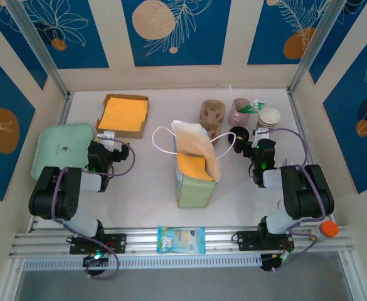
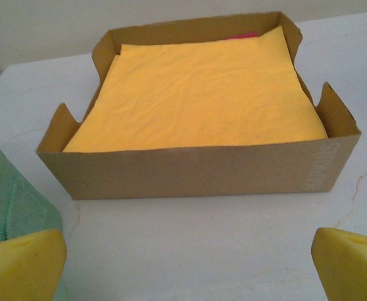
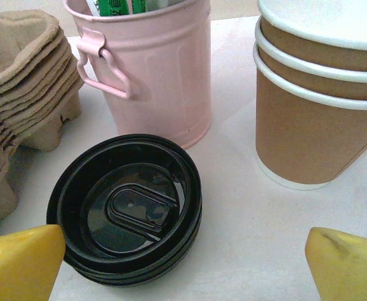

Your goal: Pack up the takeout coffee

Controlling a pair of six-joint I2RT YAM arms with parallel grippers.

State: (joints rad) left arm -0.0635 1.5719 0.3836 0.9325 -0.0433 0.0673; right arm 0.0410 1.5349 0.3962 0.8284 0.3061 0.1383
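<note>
1. On the surface [image 1: 145, 188] right of the paper bag [image 1: 194, 188] and outside it lies a short stack of black cup lids, with no cup under it.
2. Just behind the lids: a pink bucket [image 3: 152, 75] holding green-wrapped items. To its left is a stack of moulded pulp carriers [image 3: 20, 81]; to its right are nested brown paper cups [image 3: 315, 119].
3. Right hand [image 3: 183, 269]: fingers spread wide, holding nothing, low and just short of the lids.
4. Left hand [image 2: 183, 263]: fingers spread wide, holding nothing, facing a kraft box [image 2: 196, 169] of orange napkins.
5. A green container [image 1: 64, 147] lies beside the left hand.
</note>
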